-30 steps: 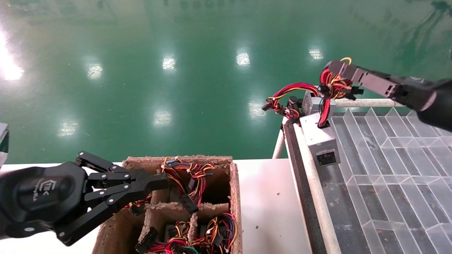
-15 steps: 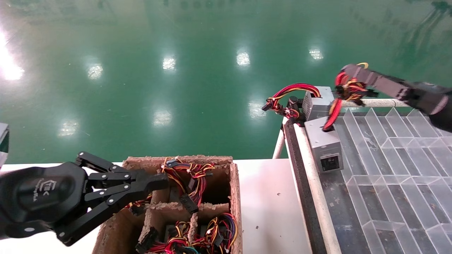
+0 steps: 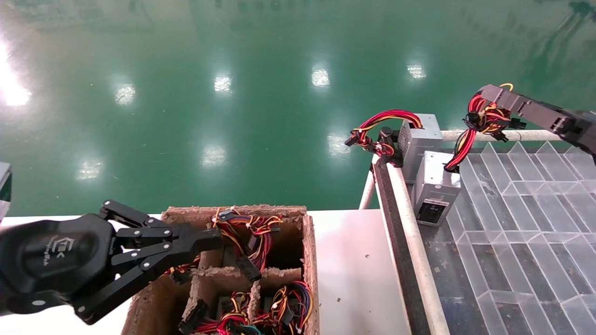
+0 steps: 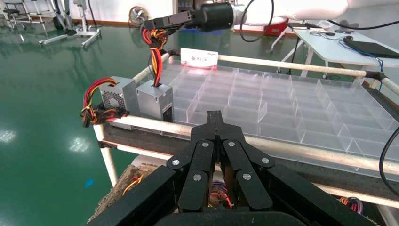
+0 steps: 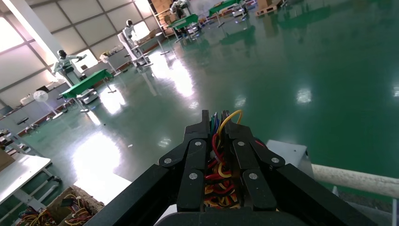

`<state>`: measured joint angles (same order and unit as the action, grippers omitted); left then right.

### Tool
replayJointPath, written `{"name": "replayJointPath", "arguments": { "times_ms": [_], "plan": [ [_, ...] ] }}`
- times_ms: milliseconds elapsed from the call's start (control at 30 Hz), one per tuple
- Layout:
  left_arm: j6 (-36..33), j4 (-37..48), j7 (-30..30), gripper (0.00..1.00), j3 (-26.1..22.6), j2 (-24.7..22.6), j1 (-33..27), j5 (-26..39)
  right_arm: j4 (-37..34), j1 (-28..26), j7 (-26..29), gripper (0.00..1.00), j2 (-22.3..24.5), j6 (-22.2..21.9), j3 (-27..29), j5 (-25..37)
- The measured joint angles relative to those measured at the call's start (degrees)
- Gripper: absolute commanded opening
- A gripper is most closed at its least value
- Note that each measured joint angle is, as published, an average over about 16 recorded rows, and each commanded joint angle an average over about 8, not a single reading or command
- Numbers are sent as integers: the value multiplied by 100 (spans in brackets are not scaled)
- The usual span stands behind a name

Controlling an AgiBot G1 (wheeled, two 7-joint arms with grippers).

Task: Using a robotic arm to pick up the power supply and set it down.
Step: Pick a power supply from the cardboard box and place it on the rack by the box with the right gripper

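Left gripper (image 3: 212, 238): lower left of the head view, parked over the pulp carton (image 3: 309, 260) of power supplies; its fingers are pressed together and hold nothing.

Power supply (image 3: 435, 186): right of centre, on the clear divider tray (image 3: 521, 204), socket end facing the near side, just beside a second grey supply (image 3: 421, 135) behind it.

Wire bundle (image 3: 482, 118): rises tight from the box, so probably part of the weight hangs on it.

Right gripper (image 3: 489, 95): upper right, closed on this bundle, the easiest part to clamp.

Glossy green floor (image 3: 186, 93) with ceiling-light reflections.
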<state>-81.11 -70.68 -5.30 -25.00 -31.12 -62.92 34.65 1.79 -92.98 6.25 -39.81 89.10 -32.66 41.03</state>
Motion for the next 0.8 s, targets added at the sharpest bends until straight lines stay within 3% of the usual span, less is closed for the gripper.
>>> {"name": "replayJointPath", "arguments": {
  "times_ms": [233, 267, 800],
  "plan": [
    [0, 0, 0, 0, 0, 0, 0, 0, 63, 34, 17, 93, 81, 56, -16, 16],
    [0, 0, 0, 0, 0, 0, 0, 0, 82, 36, 22, 100, 93, 64, -19, 19],
    [0, 0, 0, 0, 0, 0, 0, 0, 671, -57, 165, 100, 208, 144, -137, 92]
  ]
}}
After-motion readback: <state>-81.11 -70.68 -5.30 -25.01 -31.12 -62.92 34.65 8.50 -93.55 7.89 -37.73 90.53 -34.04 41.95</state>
